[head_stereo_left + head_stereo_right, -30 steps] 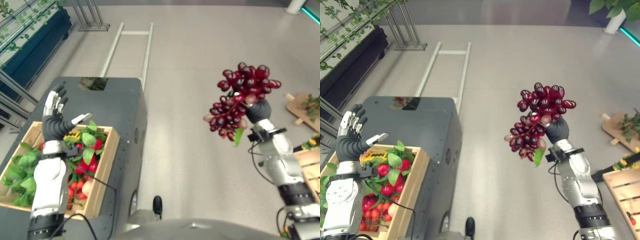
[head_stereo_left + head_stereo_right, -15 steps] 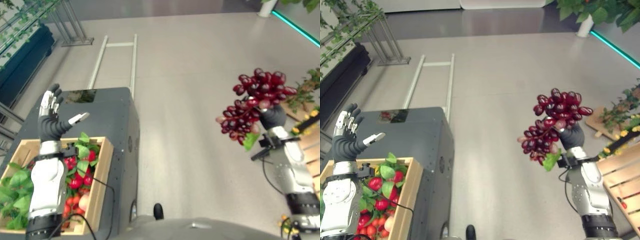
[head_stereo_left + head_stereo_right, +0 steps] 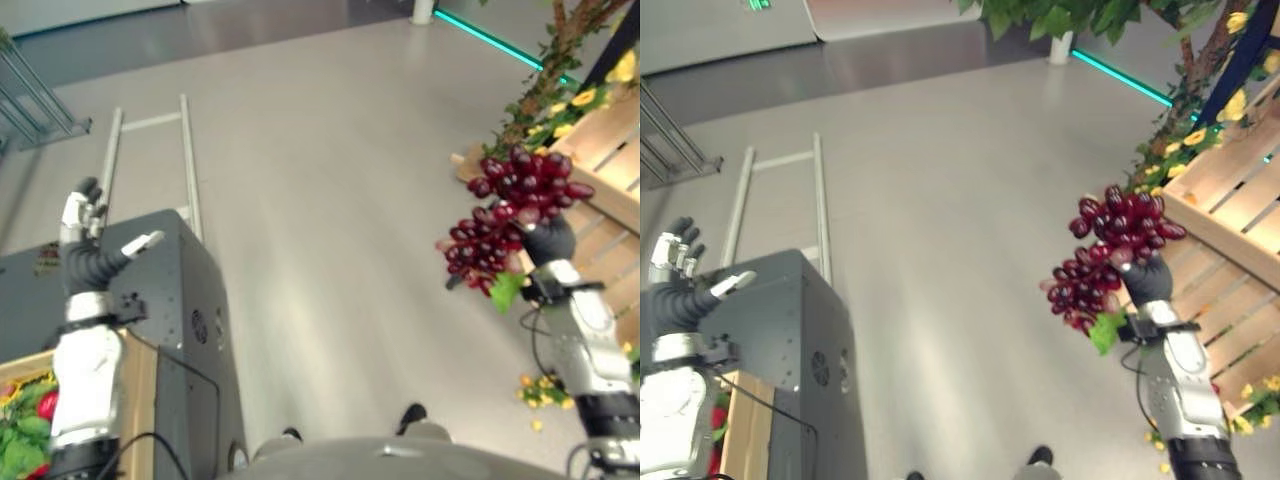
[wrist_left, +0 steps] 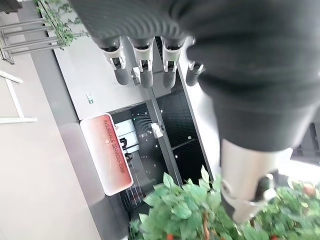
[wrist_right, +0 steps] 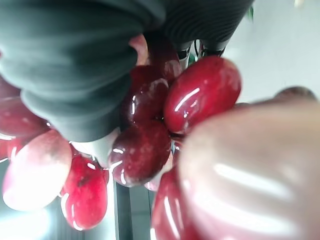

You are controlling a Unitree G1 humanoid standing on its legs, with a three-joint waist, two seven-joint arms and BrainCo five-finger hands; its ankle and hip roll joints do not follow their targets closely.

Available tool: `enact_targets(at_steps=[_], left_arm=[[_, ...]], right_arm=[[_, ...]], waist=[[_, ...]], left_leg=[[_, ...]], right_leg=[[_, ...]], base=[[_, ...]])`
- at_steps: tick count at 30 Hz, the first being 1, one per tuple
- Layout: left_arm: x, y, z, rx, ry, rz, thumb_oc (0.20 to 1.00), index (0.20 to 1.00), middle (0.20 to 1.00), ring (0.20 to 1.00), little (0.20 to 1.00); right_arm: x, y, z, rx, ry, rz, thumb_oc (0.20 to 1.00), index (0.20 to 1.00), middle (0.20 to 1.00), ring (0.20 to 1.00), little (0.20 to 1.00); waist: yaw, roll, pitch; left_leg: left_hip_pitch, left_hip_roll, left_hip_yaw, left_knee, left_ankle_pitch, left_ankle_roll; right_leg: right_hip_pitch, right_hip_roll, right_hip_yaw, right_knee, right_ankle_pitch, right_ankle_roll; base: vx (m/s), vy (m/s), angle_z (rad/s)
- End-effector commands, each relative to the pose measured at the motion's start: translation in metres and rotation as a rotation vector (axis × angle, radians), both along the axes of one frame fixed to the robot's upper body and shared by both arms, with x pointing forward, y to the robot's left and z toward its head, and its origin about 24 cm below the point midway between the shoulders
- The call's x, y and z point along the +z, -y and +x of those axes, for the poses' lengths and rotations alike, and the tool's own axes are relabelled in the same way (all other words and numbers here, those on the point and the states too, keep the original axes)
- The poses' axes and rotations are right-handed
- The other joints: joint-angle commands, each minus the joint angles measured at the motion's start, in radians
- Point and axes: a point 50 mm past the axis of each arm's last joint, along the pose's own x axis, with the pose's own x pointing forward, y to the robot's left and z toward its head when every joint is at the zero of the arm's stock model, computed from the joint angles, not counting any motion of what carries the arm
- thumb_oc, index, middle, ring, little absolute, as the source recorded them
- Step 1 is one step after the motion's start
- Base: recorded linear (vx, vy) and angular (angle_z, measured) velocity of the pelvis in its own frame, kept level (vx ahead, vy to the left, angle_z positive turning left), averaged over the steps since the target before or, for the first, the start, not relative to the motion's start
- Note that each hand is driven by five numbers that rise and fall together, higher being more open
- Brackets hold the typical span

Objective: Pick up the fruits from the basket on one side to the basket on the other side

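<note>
- At the far left, a light wooden crate (image 3: 135,400) of red fruit and green leaves sits on a dark grey boxy counter (image 3: 190,300).
- The left hand (image 3: 85,255) is raised over that counter, fingers spread and straight, holding nothing.
- Bare grey floor (image 3: 320,200) lies between the two sides.
- The right hand (image 3: 1143,283) is curled round a dark red grape bunch (image 3: 1105,255), held aloft, its long axis hanging down and leftward.
- The slatted wooden crate (image 3: 1230,240) lies just right of the bunch, so my guess is a short rightward carry.
</note>
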Motion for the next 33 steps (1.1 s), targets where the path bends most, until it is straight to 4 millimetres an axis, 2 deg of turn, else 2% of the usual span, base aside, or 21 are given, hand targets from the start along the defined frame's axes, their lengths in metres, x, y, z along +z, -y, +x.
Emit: enact_targets(at_steps=[1, 4, 5, 8, 9, 10, 12, 13, 14, 15, 17, 19, 20, 21, 22, 23, 24, 26, 28, 30, 33], left_arm=[[0.041, 0.0, 0.005, -0.031, 0.166, 0.103, 1.0, 1.0, 1.0, 1.0, 1.0], [0.039, 0.005, 0.009, -0.051, 0.169, 0.081, 1.0, 1.0, 1.0, 1.0, 1.0], [0.039, 0.005, 0.009, -0.051, 0.169, 0.08, 1.0, 1.0, 1.0, 1.0, 1.0], [0.038, 0.005, 0.011, -0.05, 0.169, 0.064, 1.0, 1.0, 1.0, 1.0, 1.0], [0.037, 0.005, 0.012, -0.055, 0.163, 0.057, 1.0, 1.0, 1.0, 1.0, 1.0], [0.037, 0.005, 0.012, -0.056, 0.164, 0.058, 1.0, 1.0, 1.0, 1.0, 1.0], [0.035, 0.005, 0.013, -0.053, 0.155, 0.054, 1.0, 1.0, 1.0, 1.0, 1.0], [0.033, 0.007, 0.013, -0.056, 0.147, 0.048, 1.0, 1.0, 1.0, 1.0, 1.0], [0.03, 0.006, 0.013, -0.048, 0.137, 0.045, 1.0, 1.0, 1.0, 1.0, 1.0], [0.031, 0.006, 0.013, -0.047, 0.138, 0.046, 1.0, 1.0, 1.0, 1.0, 1.0], [0.027, 0.003, 0.01, -0.027, 0.126, 0.044, 1.0, 1.0, 1.0, 1.0, 1.0], [0.027, 0.003, 0.01, -0.025, 0.122, 0.051, 1.0, 1.0, 1.0, 1.0, 1.0], [0.025, 0.003, 0.01, -0.016, 0.113, 0.058, 1.0, 1.0, 1.0, 1.0, 1.0], [0.025, 0.003, 0.01, -0.016, 0.113, 0.058, 1.0, 1.0, 1.0, 1.0, 1.0], [0.025, 0.002, 0.007, -0.011, 0.109, 0.059, 1.0, 1.0, 1.0, 1.0, 1.0], [0.024, 0.002, 0.006, -0.009, 0.107, 0.058, 1.0, 1.0, 1.0, 1.0, 1.0], [0.023, 0.001, 0.006, -0.007, 0.105, 0.055, 1.0, 1.0, 1.0, 1.0, 1.0], [0.019, -0.001, 0.006, -0.009, 0.089, 0.047, 1.0, 1.0, 1.0, 1.0, 1.0], [0.019, 0.0, 0.007, -0.016, 0.088, 0.048, 1.0, 1.0, 1.0, 1.0, 1.0], [0.017, -0.001, 0.004, -0.019, 0.08, 0.043, 1.0, 1.0, 1.0, 1.0, 1.0], [0.017, -0.001, 0.004, -0.024, 0.075, 0.044, 1.0, 1.0, 1.0, 1.0, 1.0]], right_arm=[[0.061, -0.008, 0.01, 0.036, 0.297, -0.024, 0.2, 0.2, 0.2, 0.2, 0.2], [0.067, -0.003, 0.011, 0.008, 0.321, -0.018, 0.2, 0.2, 0.2, 0.2, 0.2], [0.068, -0.003, 0.011, 0.007, 0.322, -0.018, 0.2, 0.2, 0.2, 0.2, 0.2], [0.068, -0.003, 0.012, 0.007, 0.32, -0.012, 0.2, 0.2, 0.2, 0.2, 0.2], [0.069, -0.003, 0.012, 0.008, 0.326, -0.004, 0.2, 0.2, 0.2, 0.2, 0.2], [0.069, -0.002, 0.012, 0.008, 0.327, -0.003, 0.2, 0.2, 0.2, 0.2, 0.2], [0.066, -0.003, 0.012, 0.003, 0.322, 0.011, 0.2, 0.2, 0.2, 0.2, 0.2], [0.065, -0.005, 0.013, 0.003, 0.319, 0.02, 0.2, 0.2, 0.2, 0.2, 0.2], [0.064, -0.006, 0.015, 0.002, 0.313, 0.016, 0.2, 0.2, 0.2, 0.2, 0.2], [0.065, -0.006, 0.015, 0.001, 0.314, 0.017, 0.2, 0.2, 0.2, 0.2, 0.2], [0.061, -0.003, 0.015, -0.018, 0.302, 0.02, 0.2, 0.2, 0.2, 0.2, 0.2], [0.061, -0.002, 0.015, -0.029, 0.308, 0.021, 0.2, 0.2, 0.2, 0.2, 0.2], [0.06, -0.002, 0.017, -0.042, 0.302, 0.017, 0.2, 0.2, 0.2, 0.2, 0.2], [0.06, -0.002, 0.017, -0.042, 0.303, 0.018, 0.2, 0.2, 0.2, 0.2, 0.2], [0.06, -0.004, 0.022, -0.041, 0.303, 0.018, 0.2, 0.2, 0.2, 0.2, 0.2], [0.057, -0.005, 0.025, -0.053, 0.295, 0.039, 0.2, 0.2, 0.2, 0.2, 0.2], [0.056, -0.006, 0.026, -0.055, 0.292, 0.036, 0.2, 0.2, 0.2, 0.2, 0.2], [0.052, -0.008, 0.026, -0.064, 0.275, 0.04, 0.2, 0.2, 0.2, 0.2, 0.2], [0.052, -0.007, 0.027, -0.076, 0.272, 0.033, 0.2, 0.2, 0.2, 0.2, 0.2], [0.048, -0.008, 0.029, -0.09, 0.252, 0.031, 0.2, 0.2, 0.2, 0.2, 0.2], [0.048, -0.009, 0.029, -0.092, 0.246, 0.024, 0.2, 0.2, 0.2, 0.2, 0.2]], waist=[[-0.003, -0.073, 0.003], [-0.022, -0.076, 0.006], [-0.022, -0.075, 0.008], [-0.032, -0.08, 0.016], [-0.032, -0.098, 0.028], [-0.032, -0.097, 0.029], [-0.023, -0.114, 0.044], [-0.008, -0.127, 0.062], [0.001, -0.13, 0.064], [-0.002, -0.134, 0.06], [0.013, -0.133, 0.06], [0.018, -0.132, 0.059], [0.042, -0.132, 0.057], [0.041, -0.133, 0.056], [0.07, -0.121, 0.058], [0.078, -0.112, 0.059], [0.075, -0.106, 0.058], [0.065, -0.093, 0.035], [0.061, -0.093, 0.022], [0.054, -0.092, 0.002], [0.057, -0.092, -0.007]], left_leg=[[0.035, -0.108, 0.021, 0.062, -0.143, 0.033], [0.018, -0.048, 0.03, 0.165, -0.122, -0.007], [0.016, -0.043, 0.03, 0.172, -0.124, -0.01], [-0.007, 0.021, 0.024, 0.314, -0.072, -0.049], [-0.05, 0.066, 0.025, 0.43, 0.032, -0.063], [-0.057, 0.072, 0.021, 0.44, 0.031, -0.066], [-0.098, 0.093, -0.004, 0.541, 0.092, -0.08], [-0.148, 0.063, -0.062, 0.615, 0.087, -0.078], [-0.181, 0.021, -0.103, 0.609, 0.056, -0.063], [-0.187, 0.016, -0.102, 0.605, 0.061, -0.057], [-0.258, -0.039, -0.152, 0.493, -0.019, -0.015], [-0.266, -0.047, -0.166, 0.432, -0.028, -0.004], [-0.3, -0.093, -0.238, 0.33, -0.018, 0.008], [-0.299, -0.095, -0.238, 0.325, -0.014, 0.008], [-0.3, -0.148, -0.379, 0.213, 0.018, 0.002], [-0.291, -0.154, -0.434, 0.166, 0.042, -0.008], [-0.292, -0.153, -0.435, 0.156, 0.054, -0.012], [-0.234, -0.149, -0.425, 0.094, 0.031, 0.007], [-0.212, -0.158, -0.421, 0.073, 0.026, 0.017], [-0.164, -0.167, -0.377, 0.034, 0.013, 0.038], [-0.143, -0.172, -0.353, 0.02, 0.004, 0.052]], right_leg=[[0.069, -0.033, 0.005, -0.055, -0.019, 0.145], [0.086, 0.01, 0.029, -0.054, -0.071, 0.111], [0.087, 0.013, 0.029, -0.053, -0.074, 0.109], [0.108, 0.06, 0.056, -0.053, -0.117, 0.072], [0.133, 0.086, 0.067, -0.073, -0.126, 0.035], [0.133, 0.092, 0.066, -0.077, -0.124, 0.031], [0.161, 0.111, 0.093, -0.087, -0.14, 0.008], [0.176, 0.118, 0.122, -0.096, -0.143, -0.008], [0.177, 0.116, 0.139, -0.106, -0.141, -0.006], [0.171, 0.111, 0.137, -0.107, -0.136, -0.005], [0.187, 0.116, 0.17, -0.133, -0.12, 0.022], [0.183, 0.116, 0.183, -0.131, -0.118, 0.031], [0.181, 0.112, 0.208, -0.131, -0.116, 0.042], [0.18, 0.11, 0.207, -0.131, -0.116, 0.042], [0.191, 0.124, 0.256, -0.126, -0.123, 0.045], [0.198, 0.134, 0.29, -0.122, -0.129, 0.045], [0.198, 0.137, 0.302, -0.118, -0.131, 0.045], [0.193, 0.138, 0.315, -0.11, -0.138, 0.05], [0.194, 0.131, 0.319, -0.109, -0.141, 0.052], [0.194, 0.112, 0.34, -0.1, -0.139, 0.063], [0.19, 0.102, 0.357, -0.094, -0.139, 0.071]], base=[[0.1, -0.292, -0.16], [0.1, -0.284, -0.15], [0.1, -0.257, -0.26], [0.1, -0.309, -0.3], [0.04, -0.329, -0.41], [0.06, -0.322, -0.25], [0.07, -0.218, -0.25], [0.06, -0.184, -0.41], [0.02, -0.093, -0.56], [0.03, -0.015, -0.69], [0.09, 0.021, -0.53], [0.09, 0.08, -0.35], [0.09, 0.091, -0.61], [0.17, 0.111, -0.86], [0.18, 0.095, -0.91], [0.2, 0.119, -1.05], [0.12, 0.101, -1.14], [0.13, 0.165, -1.21], [0.17, 0.177, -0.82], [0.22, 0.226, -0.24], [0.1, 0.116, -0.37]])
